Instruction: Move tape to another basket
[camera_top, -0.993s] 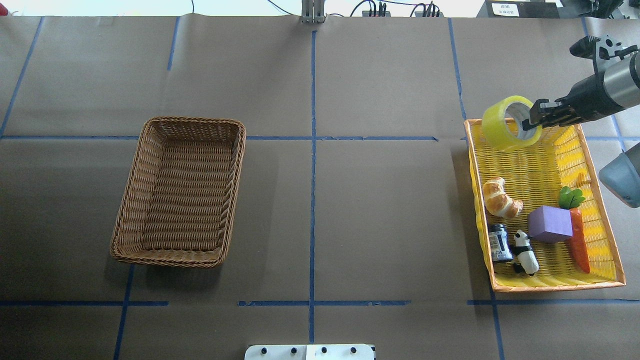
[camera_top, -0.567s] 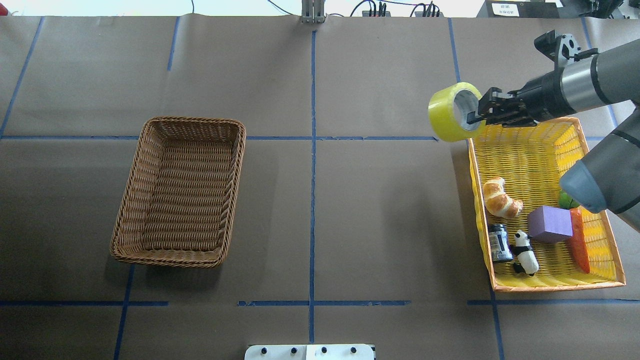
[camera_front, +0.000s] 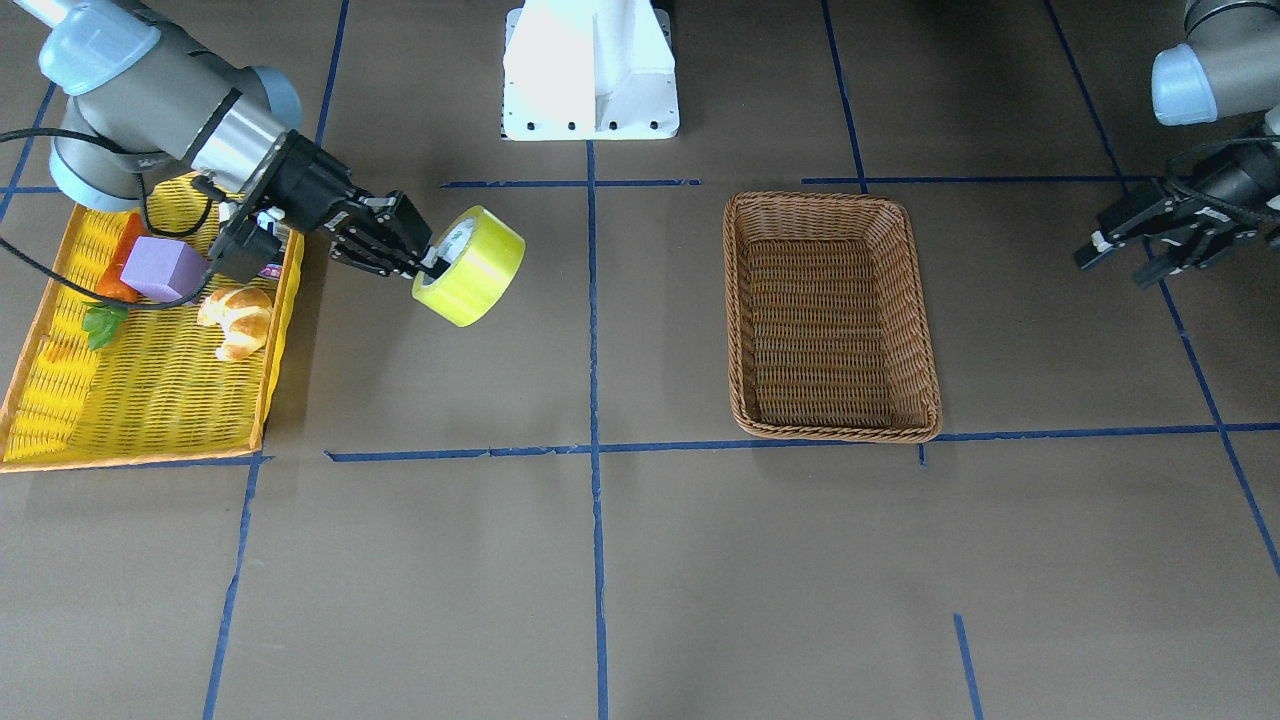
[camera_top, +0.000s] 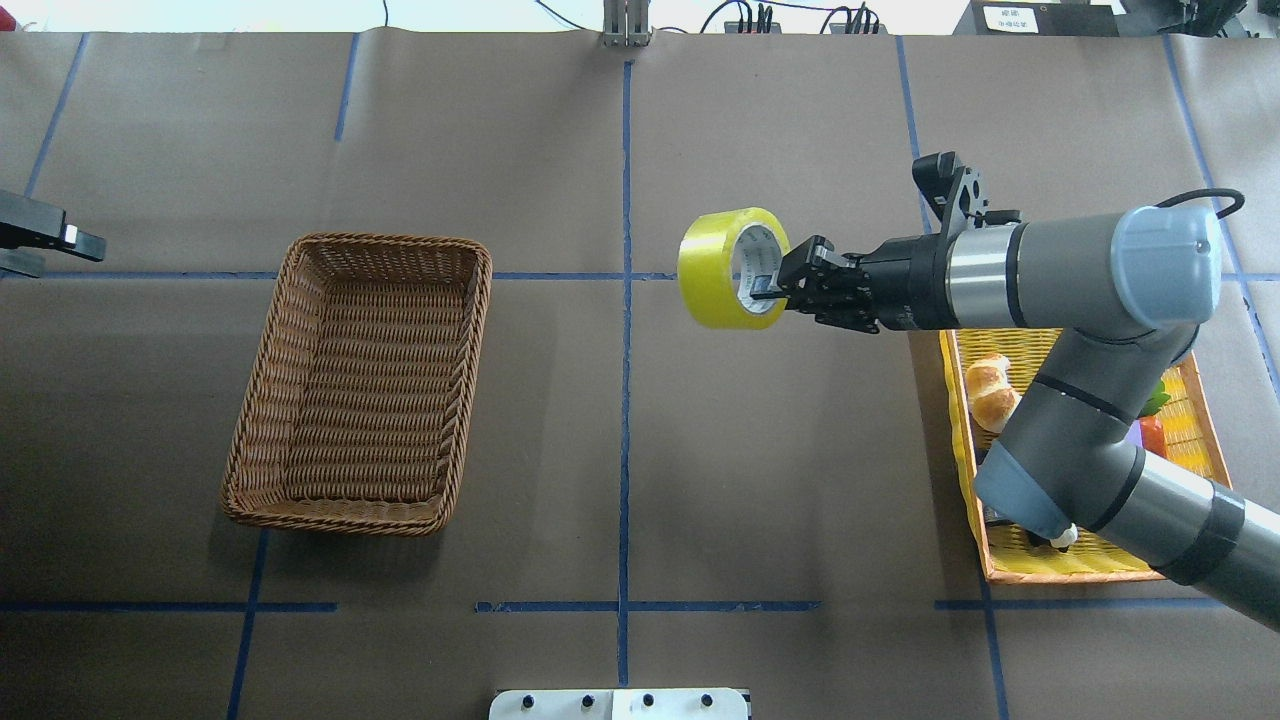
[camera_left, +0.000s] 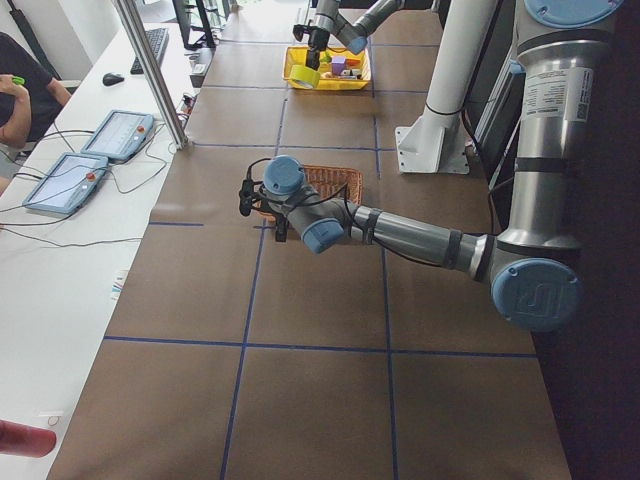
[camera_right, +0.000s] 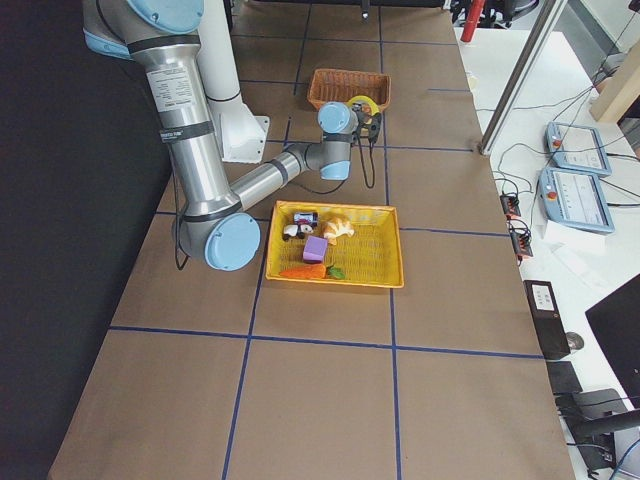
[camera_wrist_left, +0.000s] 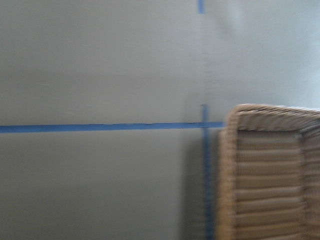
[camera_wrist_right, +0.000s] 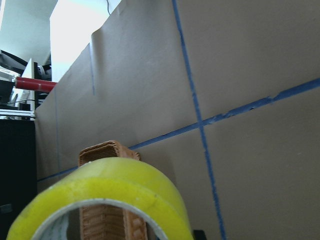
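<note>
Front view, right gripper: your right gripper is at the upper left of the frame, fingers pinched on the wall of the tape, one of them inside the white core.
Front view, tape: it's held over the brown paper of the table, left of centre and well apart from the basket, which sits right of centre.
Front view, left gripper: your left gripper is at the right edge, fingers spread apart.
Front view, tray: the yellow tray is at the left edge, with a croissant, a purple block and a carrot in its upper part.
Overhead, tape: the roll's in the upper middle, just right of the centre blue line, core facing the gripper. The basket is centre left, and the left gripper only peeks in at the left edge.
Left side view, tape: a tiny yellow blob at top centre, just in front of the tray. You can't read the grip from here. The near arm's wrist covers part of the basket mid-frame.
Right side view, tape: upper middle, right below the basket in the frame. The tray's in the centre, also holding a panda and a dark can.
Left wrist cam, basket: pretty blurry, one basket corner at lower right, blue lines meeting just beside it.
Right wrist cam, tape: the roll fills the lower left, with the basket's rim showing behind it and through its hole.
</note>
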